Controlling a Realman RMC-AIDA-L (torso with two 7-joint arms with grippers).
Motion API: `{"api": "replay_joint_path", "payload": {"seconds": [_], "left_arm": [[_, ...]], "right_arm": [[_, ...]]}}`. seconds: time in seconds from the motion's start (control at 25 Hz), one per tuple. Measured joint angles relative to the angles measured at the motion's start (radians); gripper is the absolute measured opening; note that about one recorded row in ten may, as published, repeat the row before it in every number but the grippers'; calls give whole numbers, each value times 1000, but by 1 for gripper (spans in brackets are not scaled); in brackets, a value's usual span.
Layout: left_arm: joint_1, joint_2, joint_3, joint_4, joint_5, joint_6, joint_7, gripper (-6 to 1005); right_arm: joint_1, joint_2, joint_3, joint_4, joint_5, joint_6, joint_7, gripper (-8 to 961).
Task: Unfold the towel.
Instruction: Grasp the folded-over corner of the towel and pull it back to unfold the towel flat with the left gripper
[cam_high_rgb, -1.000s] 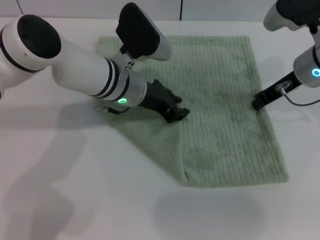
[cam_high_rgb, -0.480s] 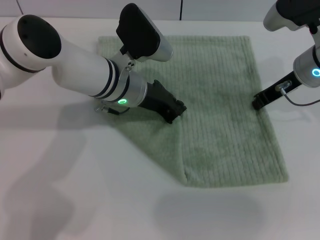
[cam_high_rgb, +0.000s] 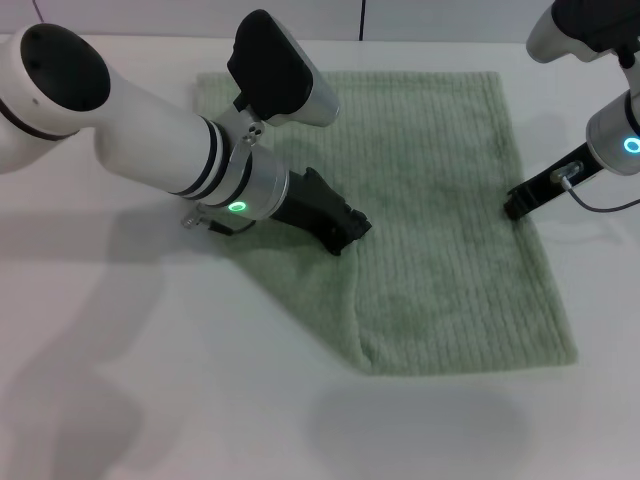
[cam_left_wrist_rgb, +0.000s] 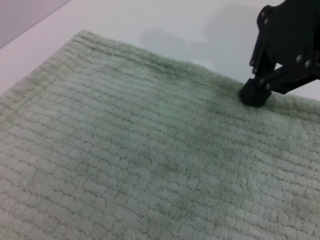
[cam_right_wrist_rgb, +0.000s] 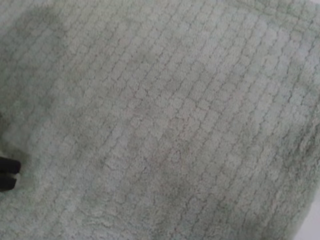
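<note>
Towel (cam_high_rgb: 440, 210): matt ribbed terry cloth, rough nap. Table (cam_high_rgb: 150, 400): smooth white, slight sheen. Left gripper (cam_high_rgb: 345, 232), right gripper (cam_high_rgb: 514, 207): matt black plastic.

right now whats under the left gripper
Under the left gripper lies the towel, a fold edge running from it toward the near side. It rests on the white table; how many layers sit beneath the fingers is hidden. The right gripper touches the towel's right edge.
</note>
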Motion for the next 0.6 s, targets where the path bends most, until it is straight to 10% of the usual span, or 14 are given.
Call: {"api": "replay_joint_path", "payload": {"seconds": [0.6], "left_arm": [[55,4,-125,-92,83,-99,9,45]], "right_arm": [[2,0,-1,0,-11,0,2,0]]}}
